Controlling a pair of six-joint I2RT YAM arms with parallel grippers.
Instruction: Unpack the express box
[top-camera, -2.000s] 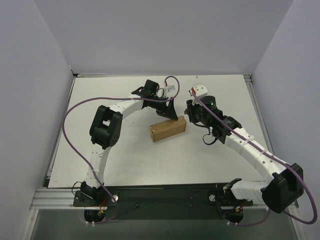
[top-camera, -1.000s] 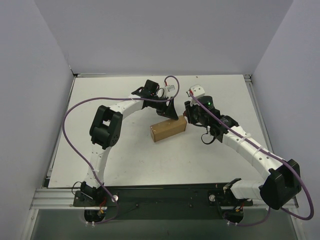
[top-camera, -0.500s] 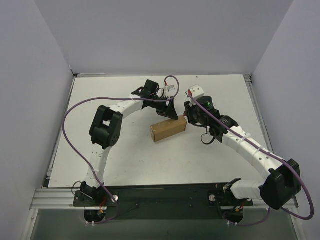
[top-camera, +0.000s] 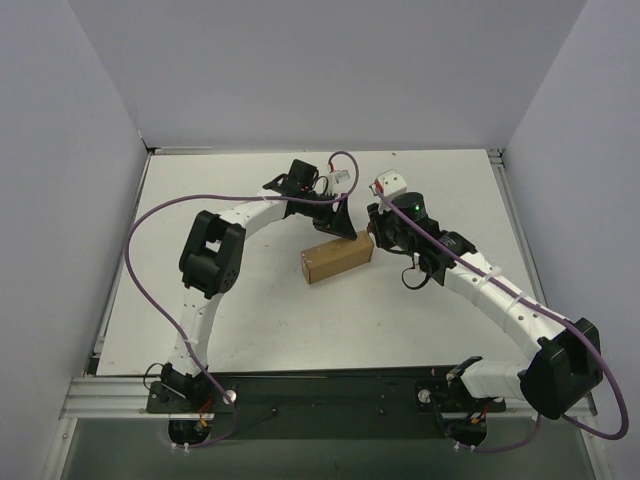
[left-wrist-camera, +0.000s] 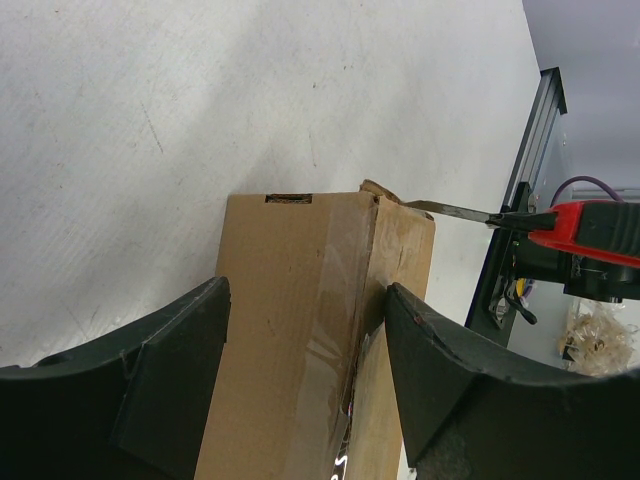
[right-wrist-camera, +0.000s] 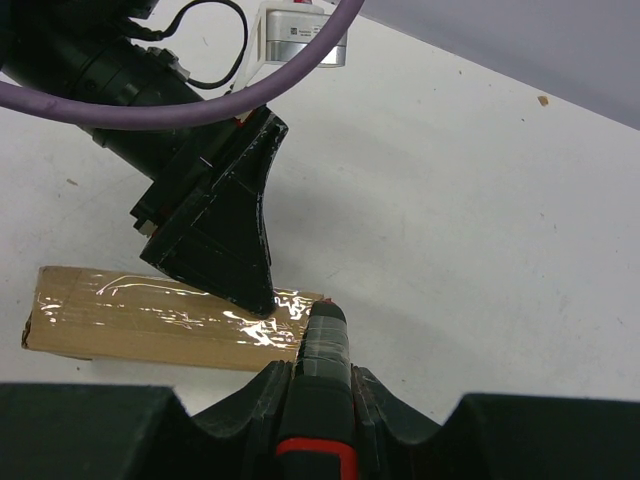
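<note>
The express box (top-camera: 335, 259), a small tan carton with clear tape along its top seam, lies on the white table (top-camera: 250, 310). My left gripper (top-camera: 345, 228) straddles its right end, and in the left wrist view its fingers (left-wrist-camera: 170, 390) press both long sides of the box (left-wrist-camera: 290, 330). My right gripper (right-wrist-camera: 320, 375) is shut on a red-and-black utility knife (right-wrist-camera: 323, 345). The knife's blade (left-wrist-camera: 450, 211) touches the torn corner at the box's end. In the right wrist view the knife's nose meets the box (right-wrist-camera: 130, 320) just beside the left finger (right-wrist-camera: 215, 230).
Grey walls enclose the table on three sides. The left arm's purple cable (top-camera: 150, 230) loops over the table's left part. A metal rail (top-camera: 300, 395) with both arm bases runs along the near edge.
The right gripper with the knife has edged slightly left, closing in on the box's end. The left gripper and the box have stayed put.
</note>
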